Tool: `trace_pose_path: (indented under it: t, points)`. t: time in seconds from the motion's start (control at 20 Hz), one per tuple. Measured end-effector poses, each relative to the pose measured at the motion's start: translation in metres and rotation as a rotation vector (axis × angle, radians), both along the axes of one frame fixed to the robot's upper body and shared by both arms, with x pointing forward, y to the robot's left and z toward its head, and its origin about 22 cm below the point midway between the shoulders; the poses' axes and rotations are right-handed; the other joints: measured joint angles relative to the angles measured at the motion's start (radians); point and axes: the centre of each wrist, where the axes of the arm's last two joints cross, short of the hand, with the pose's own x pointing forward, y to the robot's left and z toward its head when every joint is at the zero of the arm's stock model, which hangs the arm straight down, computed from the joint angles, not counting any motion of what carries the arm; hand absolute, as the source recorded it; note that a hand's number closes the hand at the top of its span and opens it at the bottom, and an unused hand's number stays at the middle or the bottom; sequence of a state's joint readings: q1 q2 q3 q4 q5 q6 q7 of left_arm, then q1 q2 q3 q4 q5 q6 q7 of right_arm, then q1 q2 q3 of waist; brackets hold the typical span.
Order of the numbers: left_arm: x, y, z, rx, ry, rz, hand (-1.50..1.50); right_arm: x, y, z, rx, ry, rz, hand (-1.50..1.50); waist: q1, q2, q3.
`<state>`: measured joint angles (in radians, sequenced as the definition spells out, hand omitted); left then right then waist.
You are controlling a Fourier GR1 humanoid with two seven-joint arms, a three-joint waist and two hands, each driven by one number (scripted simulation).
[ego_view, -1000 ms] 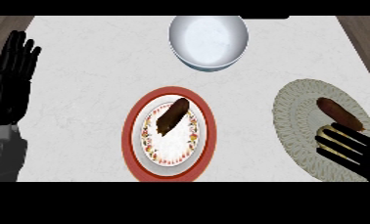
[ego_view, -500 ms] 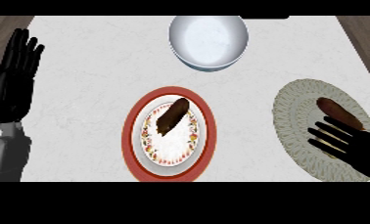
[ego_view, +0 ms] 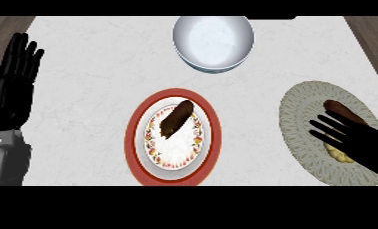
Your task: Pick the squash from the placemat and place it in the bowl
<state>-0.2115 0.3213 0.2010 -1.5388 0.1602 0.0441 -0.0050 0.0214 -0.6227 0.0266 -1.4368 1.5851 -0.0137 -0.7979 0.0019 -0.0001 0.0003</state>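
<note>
- A pale marbled kitchen counter (ego_view: 88, 73) seen from above, with a round white bowl (ego_view: 214, 43) at twelve o'clock.
- At four o'clock, the right hand (ego_view: 354, 138), fingers spread apart, lies over the yellow squash (ego_view: 336, 108) on the round grey-green placemat (ego_view: 303, 118).
- The grasp appears to be the step in hand. Next, the fingers must curl round the squash and carry it toward eleven o'clock.
- The left hand (ego_view: 18, 80) rests open at nine o'clock.

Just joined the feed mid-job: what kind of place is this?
Probably a kitchen counter: a pale marbled top carrying a white bowl, a patterned plate and a round placemat.
</note>
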Motion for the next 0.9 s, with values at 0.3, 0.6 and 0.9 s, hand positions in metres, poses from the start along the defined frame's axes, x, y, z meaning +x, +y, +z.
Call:
trace_pose_path:
  t: [0.3,0.6,0.9]
  points:
    - [0.005,0.004,0.000,-0.002,-0.003,-0.006,0.00,0.010,-0.004,-0.008,0.000,-0.010,0.018,1.50,-0.001,0.000,-0.001]
    - [0.015,-0.002,0.000,-0.005,0.003,-0.006,0.00,0.018,-0.007,-0.009,0.056,-0.042,0.100,1.50,-0.002,0.000,-0.001]
    - [0.014,0.000,0.001,-0.003,0.005,-0.006,0.00,0.021,-0.003,-0.009,0.081,-0.071,0.144,1.50,-0.003,0.000,-0.001]
